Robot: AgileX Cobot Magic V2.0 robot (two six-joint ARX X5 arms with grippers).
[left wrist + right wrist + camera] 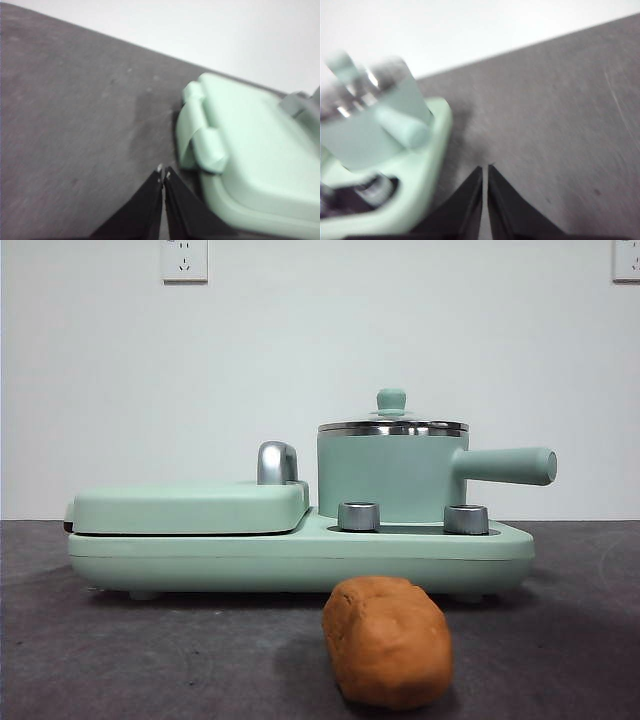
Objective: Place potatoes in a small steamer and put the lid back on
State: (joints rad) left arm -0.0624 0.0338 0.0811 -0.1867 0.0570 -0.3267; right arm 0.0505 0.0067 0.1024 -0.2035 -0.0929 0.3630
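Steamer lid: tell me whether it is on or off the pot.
On. The glass lid sits level on the small steamer, steel rim to steel rim, knob upright. The potato lies on the table in front.

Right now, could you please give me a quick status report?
Left gripper, right gripper shut, empty. Orange-brown potato on table. Glass lid blocks mint-green steamer.

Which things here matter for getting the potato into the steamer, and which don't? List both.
For the job:
- potato, on the table in front of the appliance
- small steamer, standing on the appliance
- lid, on the steamer
- left gripper and right gripper, both with jaws shut, holding nothing

Just there:
- griddle cover
- two steel knobs
- wall sockets
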